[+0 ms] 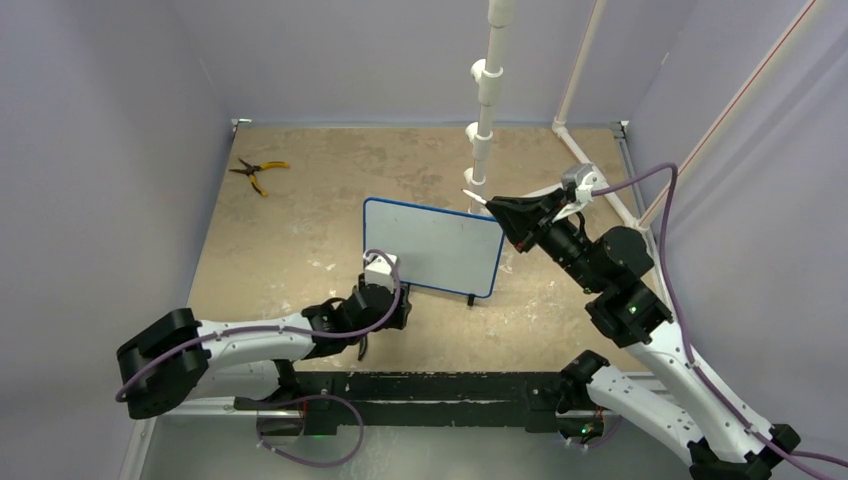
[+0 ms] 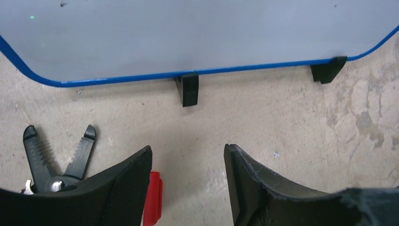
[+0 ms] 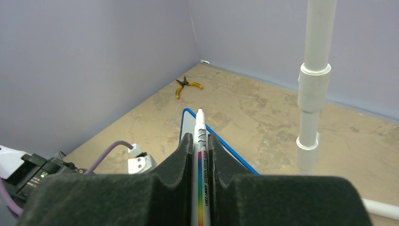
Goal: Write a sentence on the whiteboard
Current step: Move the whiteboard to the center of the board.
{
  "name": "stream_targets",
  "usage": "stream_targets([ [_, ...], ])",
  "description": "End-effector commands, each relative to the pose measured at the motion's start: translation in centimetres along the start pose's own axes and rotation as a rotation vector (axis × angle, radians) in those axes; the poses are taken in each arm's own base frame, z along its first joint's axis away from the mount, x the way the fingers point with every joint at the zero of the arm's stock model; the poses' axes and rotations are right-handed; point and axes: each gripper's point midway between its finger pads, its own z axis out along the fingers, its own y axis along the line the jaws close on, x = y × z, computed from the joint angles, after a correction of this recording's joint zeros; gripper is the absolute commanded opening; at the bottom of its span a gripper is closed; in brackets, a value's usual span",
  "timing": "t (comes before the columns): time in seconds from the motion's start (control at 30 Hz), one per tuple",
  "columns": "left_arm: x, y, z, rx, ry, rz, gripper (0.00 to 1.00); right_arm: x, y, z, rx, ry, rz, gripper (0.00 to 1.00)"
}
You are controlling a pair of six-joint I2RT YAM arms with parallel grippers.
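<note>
The whiteboard (image 1: 432, 244) stands upright on black feet (image 2: 187, 89) mid-table, blue-framed. Its face is plain white; no sentence is written on it. My right gripper (image 1: 510, 212) hovers by the board's upper right corner, shut on a white marker (image 3: 200, 141) whose red tip points forward over the board's edge (image 3: 233, 153). My left gripper (image 2: 188, 155) is low on the table in front of the board's bottom edge (image 2: 141, 77), open with nothing between its fingers. A red marker cap (image 2: 153, 197) lies on the table right beside the left finger.
Yellow-handled pliers (image 1: 258, 172) lie at the far left corner. A white pipe post (image 1: 483, 110) rises just behind the board's right end. A black serrated tool (image 2: 56, 160) lies left of my left gripper. Purple walls close in the table.
</note>
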Motion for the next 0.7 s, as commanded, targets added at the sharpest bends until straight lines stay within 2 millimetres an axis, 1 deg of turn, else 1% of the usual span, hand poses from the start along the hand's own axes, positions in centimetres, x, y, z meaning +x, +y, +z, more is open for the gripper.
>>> stream_targets([
  [0.0,-4.4,-1.6,1.3,0.004,-0.166,-0.027,0.58,-1.9,0.3,-0.3,-0.006,-0.077,-0.010,0.00],
  [0.23,-4.5,-1.5,3.3,-0.027,-0.183,0.014,0.59,-2.6,0.5,-0.8,-0.009,-0.107,-0.005,0.00],
  [0.47,-3.9,-2.0,4.7,-0.008,-0.176,0.025,0.59,-2.7,0.2,-0.7,0.004,-0.109,-0.008,0.00],
  [0.57,-3.5,-2.6,5.1,0.030,-0.179,0.051,0.58,-3.0,0.4,-0.7,0.000,-0.110,-0.007,0.00],
  [0.67,-3.1,-3.6,5.6,0.090,-0.173,0.096,0.58,-3.1,0.3,-0.9,0.001,-0.114,-0.006,0.00],
])
